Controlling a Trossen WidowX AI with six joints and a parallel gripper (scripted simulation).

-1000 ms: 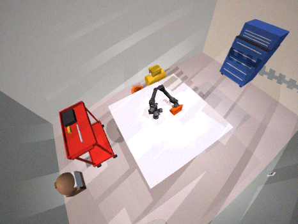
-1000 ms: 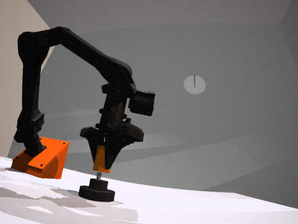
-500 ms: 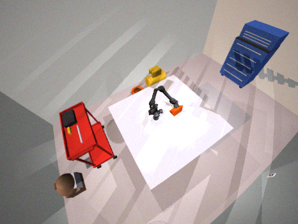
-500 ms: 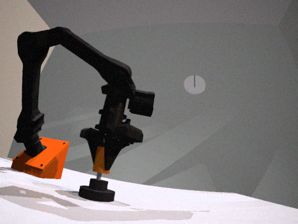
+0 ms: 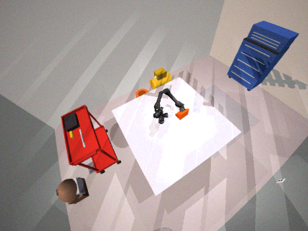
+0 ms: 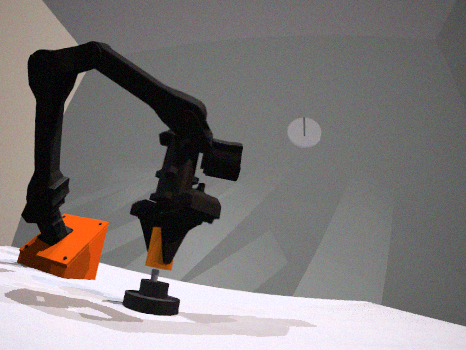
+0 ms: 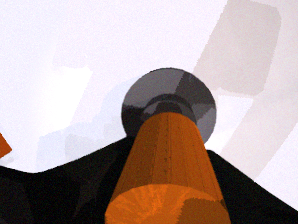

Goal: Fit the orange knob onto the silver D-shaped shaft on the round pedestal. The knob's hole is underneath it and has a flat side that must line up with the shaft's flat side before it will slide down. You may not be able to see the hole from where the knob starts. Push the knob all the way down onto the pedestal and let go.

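Note:
The orange knob (image 6: 155, 250) (image 7: 167, 150) is a tall, tapered piece, held tilted in my gripper (image 6: 158, 254). My gripper is shut on it, with a finger on each side. The silver shaft (image 6: 155, 275) stands up from the dark round pedestal (image 6: 150, 303) (image 7: 145, 90). In the exterior view the knob's lower end is right at or just above the shaft's tip, with more of the knob to the right of the shaft. Most of the shaft shows below it. The knob's hole and the shaft's flat side are hidden, and in the wrist view the knob covers the shaft.
The arm's orange base block (image 5: 182, 114) (image 6: 85, 240) stands on the white table top (image 5: 172, 158), away from the pedestal. A red cart (image 5: 79, 142), a blue cabinet (image 5: 258, 56) and a yellow object (image 5: 160, 79) stand beyond the table.

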